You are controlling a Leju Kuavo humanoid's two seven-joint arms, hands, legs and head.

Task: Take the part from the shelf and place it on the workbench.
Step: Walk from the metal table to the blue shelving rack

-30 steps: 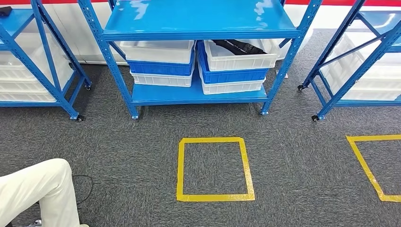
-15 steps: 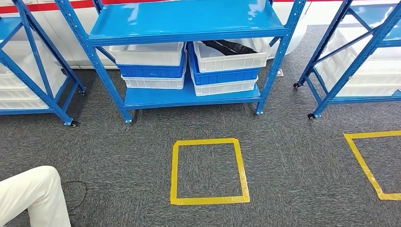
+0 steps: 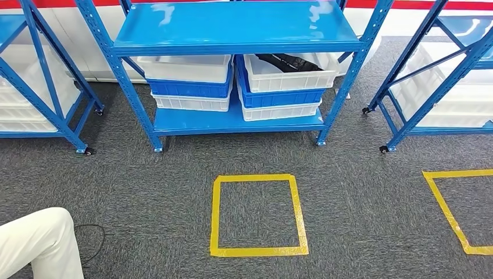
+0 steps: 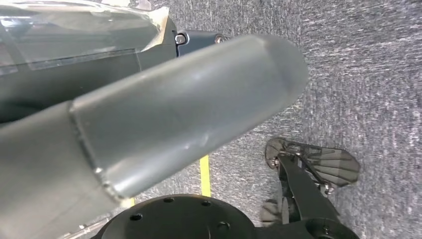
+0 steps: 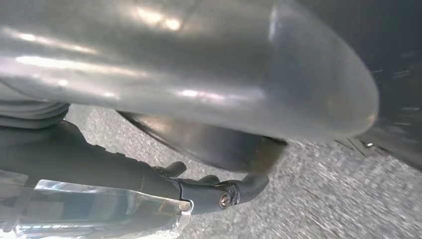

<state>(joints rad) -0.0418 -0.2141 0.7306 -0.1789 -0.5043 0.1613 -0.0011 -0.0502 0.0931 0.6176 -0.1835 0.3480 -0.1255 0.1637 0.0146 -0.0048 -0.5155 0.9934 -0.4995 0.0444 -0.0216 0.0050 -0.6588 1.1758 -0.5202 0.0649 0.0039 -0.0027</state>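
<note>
On the shelf (image 3: pixel 232 119): six bins (image 3: pixel 282 87)

1. The shelf (image 3: pixel 232 26) is blue painted metal, its top glossy with reflections.
2. The bins (image 3: pixel 192 68) are smooth white and blue plastic.
3. The floor (image 3: pixel 360 192) is rough grey carpet.
4. The square (image 3: pixel 257 251) on it is yellow tape, slightly shiny.

- Part (image 3: pixel 289 60): dark, elongated item lying in the upper white bin (image 3: pixel 290 75).
- Bin location: right-hand stack, lower level of blue shelf (image 3: pixel 232 121).
</note>
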